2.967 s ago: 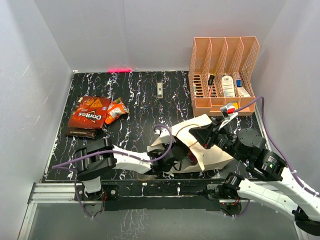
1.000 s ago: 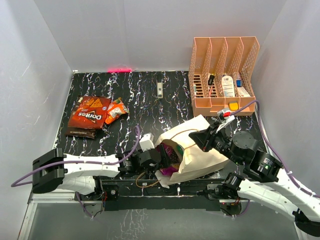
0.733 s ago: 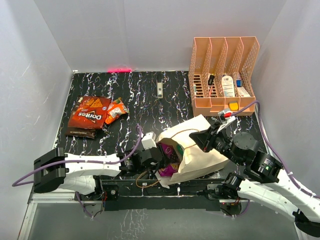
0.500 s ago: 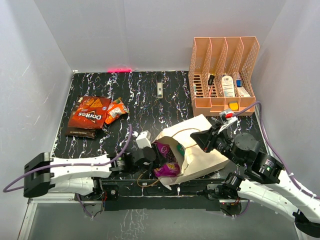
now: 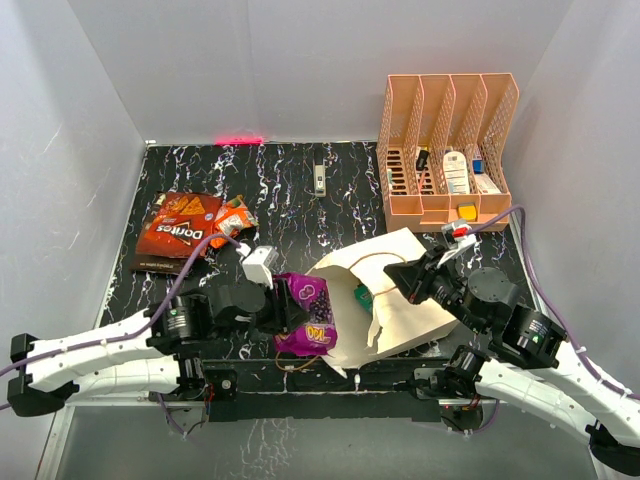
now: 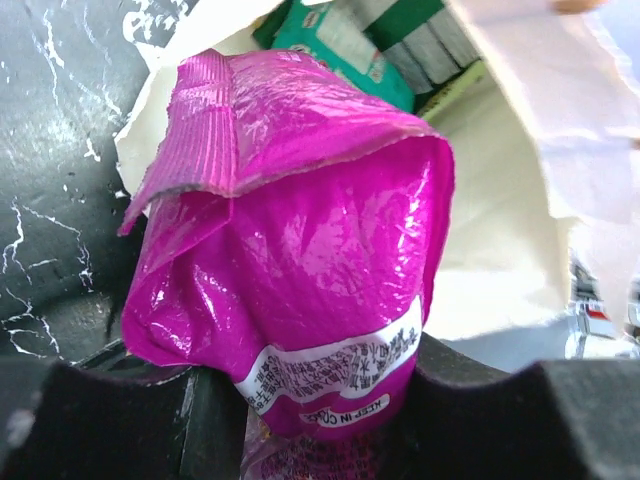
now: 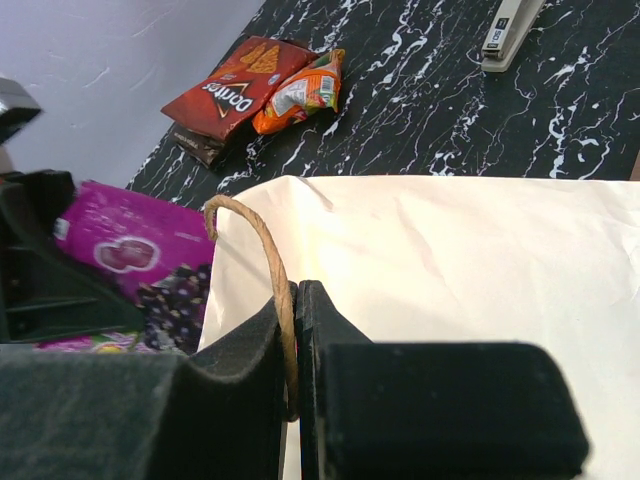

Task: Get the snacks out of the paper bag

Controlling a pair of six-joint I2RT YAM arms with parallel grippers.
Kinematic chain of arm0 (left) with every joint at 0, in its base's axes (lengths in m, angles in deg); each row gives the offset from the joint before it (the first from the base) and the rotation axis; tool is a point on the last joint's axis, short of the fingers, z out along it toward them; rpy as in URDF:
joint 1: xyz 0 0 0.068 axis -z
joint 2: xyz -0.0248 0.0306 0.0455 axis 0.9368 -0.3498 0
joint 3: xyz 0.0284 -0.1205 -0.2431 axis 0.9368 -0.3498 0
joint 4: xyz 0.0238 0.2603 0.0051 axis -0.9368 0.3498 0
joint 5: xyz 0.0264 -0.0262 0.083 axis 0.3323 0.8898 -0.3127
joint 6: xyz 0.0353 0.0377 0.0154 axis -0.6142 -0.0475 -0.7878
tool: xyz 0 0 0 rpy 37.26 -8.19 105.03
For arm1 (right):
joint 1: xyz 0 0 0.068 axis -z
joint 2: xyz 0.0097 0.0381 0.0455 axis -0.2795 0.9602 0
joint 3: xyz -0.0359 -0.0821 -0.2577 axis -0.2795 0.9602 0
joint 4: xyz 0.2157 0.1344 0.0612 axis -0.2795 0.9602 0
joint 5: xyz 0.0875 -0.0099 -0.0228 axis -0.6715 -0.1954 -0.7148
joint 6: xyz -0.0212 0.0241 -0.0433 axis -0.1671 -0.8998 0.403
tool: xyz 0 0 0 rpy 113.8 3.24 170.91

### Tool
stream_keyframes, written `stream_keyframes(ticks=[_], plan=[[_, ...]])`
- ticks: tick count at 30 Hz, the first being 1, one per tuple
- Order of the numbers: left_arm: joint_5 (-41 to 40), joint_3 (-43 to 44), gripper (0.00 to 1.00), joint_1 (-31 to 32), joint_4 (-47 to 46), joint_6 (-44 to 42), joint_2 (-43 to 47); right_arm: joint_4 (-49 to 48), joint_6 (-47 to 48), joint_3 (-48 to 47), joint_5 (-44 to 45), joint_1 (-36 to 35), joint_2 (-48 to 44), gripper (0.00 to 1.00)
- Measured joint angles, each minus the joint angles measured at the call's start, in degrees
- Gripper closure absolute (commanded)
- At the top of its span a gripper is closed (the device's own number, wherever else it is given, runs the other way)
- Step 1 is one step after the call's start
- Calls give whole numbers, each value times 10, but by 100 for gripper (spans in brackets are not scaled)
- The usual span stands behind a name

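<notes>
Showing the left gripper (image 5: 283, 306) clamped narrowly on a purple packet (image 5: 305, 318), with the packet's lower end pinched between the dark fingers and its crinkled, folded top standing free beyond them. The packet sits just outside the mouth of the paper bag (image 5: 410, 310), which lies on its side near the front edge of the black marbled table (image 5: 290, 190), mouth facing left. A green packet (image 5: 361, 296) is visible inside that mouth. The right gripper (image 5: 408, 278) has its jaws pressed together on the thin brown cord handle (image 7: 255, 240) at the bag's upper rim, the cord looping up from between them in the right wrist view. At the far left of the table, well apart from the bag, a red packet (image 5: 180, 228) and an orange packet (image 5: 232, 220) lie side by side, the red one overlapping a dark brown packet (image 5: 160, 265). A peach file organiser (image 5: 445, 150) stands at the far right corner.
</notes>
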Motion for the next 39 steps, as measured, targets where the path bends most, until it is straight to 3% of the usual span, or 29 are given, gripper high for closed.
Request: stream_keyframes(ticks=[9,13,16,19,23,29,31,35,39], plan=[[2,212,100,0,151,-152,19,7,0,0,24,0,-3,93],[-43,330,100,0,209,-220,17,11,0,0,32,0,-12,93],[-120,372,100,0,210,-249,23,12,0,0,37,0,-15,93],[-228,348,100,-1,194,-263,34,12,0,0,38,0,-17,93],[-334,248,100,-3,158,-295,24,12,-3,9,38,0,-34,93],[-393,116,100,-16,30,-419,-46,16,-5,19,40,0,-56,93],[-363,102,100,-62,-9,-454,-67,15,-5,19,41,0,-59,93],[-245,110,100,-260,-53,-464,-111,15,-3,19,41,0,-58,93],[-132,179,100,-444,-48,-447,-210,14,0,19,40,0,-52,93]])
